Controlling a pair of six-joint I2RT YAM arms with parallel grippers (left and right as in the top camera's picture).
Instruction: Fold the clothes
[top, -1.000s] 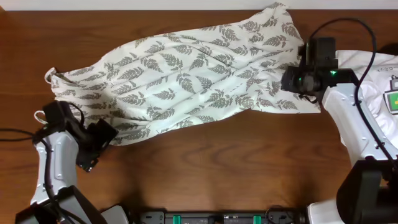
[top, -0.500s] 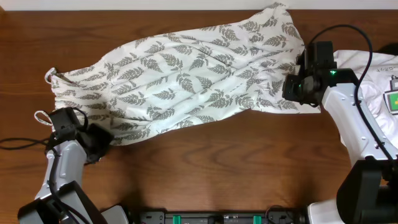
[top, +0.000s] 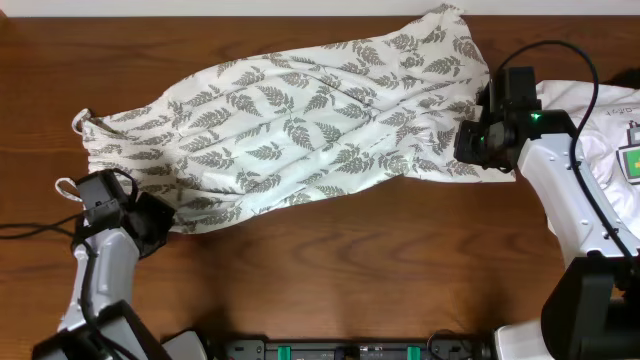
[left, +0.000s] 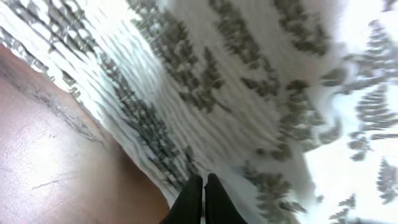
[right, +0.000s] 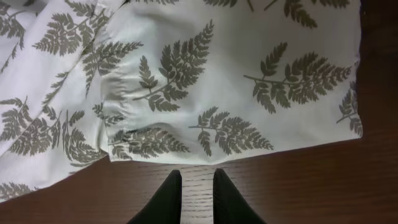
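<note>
Left gripper (left: 202, 182) has closed since the earlier frame. Its fingers now stand together at the lower-left hem of the clothes (top: 300, 125); a grip on the cloth cannot be confirmed. Right gripper (right: 198, 180) has its fingers slightly apart over bare table (top: 350, 270), just off the right hem. The fern-printed garment lies spread diagonally and wrinkled.

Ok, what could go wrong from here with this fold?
1. The left pincer is shut right at the edge of the fern-print garment; it may hold only a sliver, which could slip on lifting.
2. The right pincer stands with jaws apart over the table, short of the hem; closing there would catch nothing.
3. The plain white garment lies under the right arm and could get dragged.
</note>
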